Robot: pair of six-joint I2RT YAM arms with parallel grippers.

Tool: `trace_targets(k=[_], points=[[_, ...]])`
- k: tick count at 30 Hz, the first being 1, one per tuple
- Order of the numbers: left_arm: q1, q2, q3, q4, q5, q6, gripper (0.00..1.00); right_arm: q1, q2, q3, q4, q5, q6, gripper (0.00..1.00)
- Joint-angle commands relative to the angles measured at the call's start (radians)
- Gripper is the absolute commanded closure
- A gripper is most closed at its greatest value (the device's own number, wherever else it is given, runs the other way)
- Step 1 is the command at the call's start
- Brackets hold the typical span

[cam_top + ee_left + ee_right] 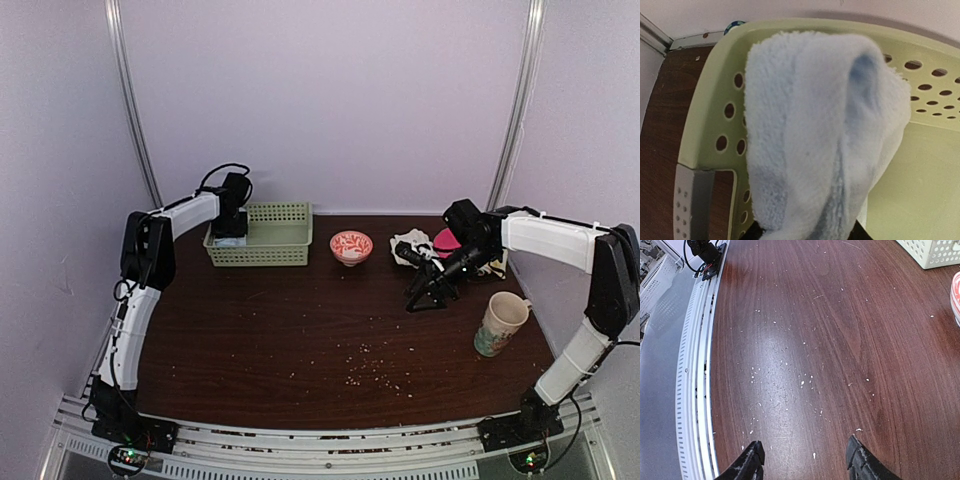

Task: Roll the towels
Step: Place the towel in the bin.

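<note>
Left gripper point(230, 226) is opening on a light blue towel point(815, 135), bunched inside the left end of the green basket point(272, 247). Right gripper point(805, 462) has jaws spread and holds nothing, hovering low over the crumb-speckled table point(300, 330), just beside a white-and-pink cloth pile point(418, 243). Bowl point(351, 245) sits between basket and pile.

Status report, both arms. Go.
Left gripper opening on blue towel, inside basket corner. Right gripper open, empty, over table. Bowl and mug clear of both.
</note>
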Motion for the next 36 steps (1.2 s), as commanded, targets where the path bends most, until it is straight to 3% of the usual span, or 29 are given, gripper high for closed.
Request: trace_targets(k=[1, 36], points=[[0.012, 0.033, 0.018, 0.028, 0.025, -0.005, 0.58, -0.008, 0.006, 0.011, -0.019, -0.006, -0.017, 0.43], [-0.023, -0.101, -0.029, 0.057, -0.053, 0.078, 0.37, -0.007, 0.026, 0.024, -0.058, -0.018, -0.047, 0.44]])
